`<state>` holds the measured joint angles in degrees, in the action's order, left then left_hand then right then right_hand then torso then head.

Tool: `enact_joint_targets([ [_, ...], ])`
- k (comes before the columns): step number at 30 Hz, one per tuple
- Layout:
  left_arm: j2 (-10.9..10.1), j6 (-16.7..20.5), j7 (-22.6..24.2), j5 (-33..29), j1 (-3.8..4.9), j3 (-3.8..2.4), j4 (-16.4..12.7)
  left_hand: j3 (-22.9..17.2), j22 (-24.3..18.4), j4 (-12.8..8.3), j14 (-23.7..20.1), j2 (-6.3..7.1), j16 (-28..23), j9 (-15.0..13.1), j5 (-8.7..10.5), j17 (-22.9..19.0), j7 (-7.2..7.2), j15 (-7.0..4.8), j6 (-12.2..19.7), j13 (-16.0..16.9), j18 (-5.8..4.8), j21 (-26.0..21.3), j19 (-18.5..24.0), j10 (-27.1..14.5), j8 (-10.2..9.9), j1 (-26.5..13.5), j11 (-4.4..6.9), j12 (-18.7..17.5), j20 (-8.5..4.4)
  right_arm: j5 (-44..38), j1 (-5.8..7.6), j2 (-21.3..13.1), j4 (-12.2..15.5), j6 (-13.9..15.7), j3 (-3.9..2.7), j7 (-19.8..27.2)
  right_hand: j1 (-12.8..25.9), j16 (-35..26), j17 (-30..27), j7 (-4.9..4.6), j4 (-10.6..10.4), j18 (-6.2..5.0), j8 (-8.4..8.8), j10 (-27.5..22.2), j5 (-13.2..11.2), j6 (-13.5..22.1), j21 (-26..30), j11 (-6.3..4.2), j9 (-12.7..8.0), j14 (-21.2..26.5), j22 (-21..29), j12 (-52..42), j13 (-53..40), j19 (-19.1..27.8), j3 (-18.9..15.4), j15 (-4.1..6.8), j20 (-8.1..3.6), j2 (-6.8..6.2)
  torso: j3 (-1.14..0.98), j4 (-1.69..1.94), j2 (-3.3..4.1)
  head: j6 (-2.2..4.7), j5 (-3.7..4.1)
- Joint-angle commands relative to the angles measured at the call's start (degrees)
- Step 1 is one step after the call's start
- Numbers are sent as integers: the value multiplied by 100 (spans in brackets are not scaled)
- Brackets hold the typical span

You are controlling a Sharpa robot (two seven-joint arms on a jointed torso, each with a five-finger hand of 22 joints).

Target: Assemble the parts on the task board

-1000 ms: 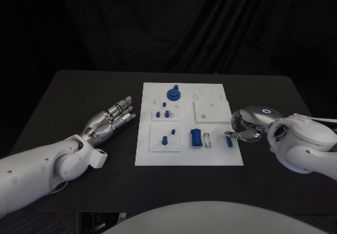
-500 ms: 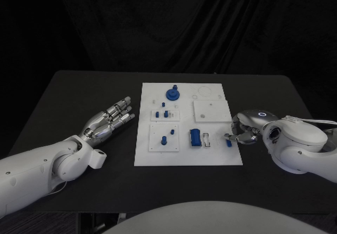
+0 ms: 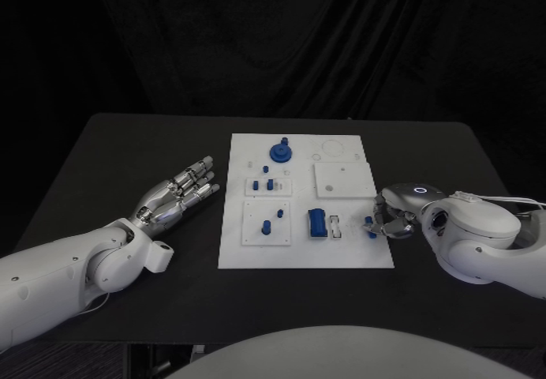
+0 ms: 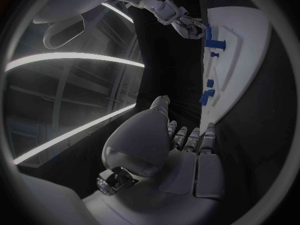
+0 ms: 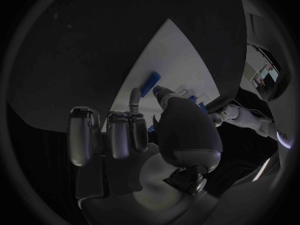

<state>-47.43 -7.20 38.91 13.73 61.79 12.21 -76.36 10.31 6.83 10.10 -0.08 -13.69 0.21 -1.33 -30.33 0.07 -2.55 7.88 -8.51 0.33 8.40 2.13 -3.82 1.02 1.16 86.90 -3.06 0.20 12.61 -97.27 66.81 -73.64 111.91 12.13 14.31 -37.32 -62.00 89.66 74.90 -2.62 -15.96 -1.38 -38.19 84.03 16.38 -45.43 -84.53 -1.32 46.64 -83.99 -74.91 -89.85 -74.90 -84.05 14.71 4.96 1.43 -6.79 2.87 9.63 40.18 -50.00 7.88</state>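
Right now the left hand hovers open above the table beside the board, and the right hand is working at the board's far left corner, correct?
Not quite. The right hand is at the near right edge of the task board, by a small blue part, as the head view shows. The left hand does hover open beside the board.

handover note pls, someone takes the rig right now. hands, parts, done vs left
Left hand: open, fingers spread, held above the table left of the task board, touching nothing.
Right hand: at the board's right edge, fingers curled around a small blue part; whether it actually holds the part, I cannot tell.
Parts: blue block on the board's near middle, blue round piece at its far end, small blue pegs standing in the left plates.
Done: several pieces appear seated.
Left: the part at the right hand looks unplaced.
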Motion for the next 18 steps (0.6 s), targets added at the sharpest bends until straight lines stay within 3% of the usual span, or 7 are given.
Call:
enact_joint_targets([
  [1, 10, -55, 112, -20, -10, -5, -7, -1, 0, -31, 8, -48, -21, -5, -20, -7, 29, 39, 2, 8, 69, 19, -5, 8, 31, -23, -42, 29, 53, -51, -28, 21, -20, -114, 0, -112, -112, 34, 1510, -4, 27, 0, 81, 597, 0, -38, -15, 7, -34, -601, -1328, -15, -1510, -341, 51, -30, 30, 5, -1, 6, -2, 0, 4],
  [9, 14, -66, 108, -20, -13, -5, -3, -4, 3, -35, 8, -50, -21, -5, -19, -7, 31, 41, 2, 8, 68, 21, -7, 9, 30, -24, -45, 29, 54, -51, -73, 93, -82, -103, 0, -58, -274, 34, 1510, -19, 128, -2, 274, 597, -5, -103, -5, 21, -141, -601, -1324, -15, -1510, -334, 132, -42, 39, 47, 1, 7, -2, 0, 5],
  [18, 18, -77, 102, -20, -18, -5, 2, -7, 4, -38, 8, -52, -21, -5, -19, -7, 32, 42, 1, 9, 68, 21, -8, 10, 30, -24, -48, 29, 55, 46, -93, 144, -122, 111, 0, 70, -504, 34, 1510, 11, 383, -1, 537, 597, -8, -329, -13, -4, -300, -601, -1326, -15, -1510, -336, 330, -23, 27, 200, 1, 4, -3, 0, 2],
])
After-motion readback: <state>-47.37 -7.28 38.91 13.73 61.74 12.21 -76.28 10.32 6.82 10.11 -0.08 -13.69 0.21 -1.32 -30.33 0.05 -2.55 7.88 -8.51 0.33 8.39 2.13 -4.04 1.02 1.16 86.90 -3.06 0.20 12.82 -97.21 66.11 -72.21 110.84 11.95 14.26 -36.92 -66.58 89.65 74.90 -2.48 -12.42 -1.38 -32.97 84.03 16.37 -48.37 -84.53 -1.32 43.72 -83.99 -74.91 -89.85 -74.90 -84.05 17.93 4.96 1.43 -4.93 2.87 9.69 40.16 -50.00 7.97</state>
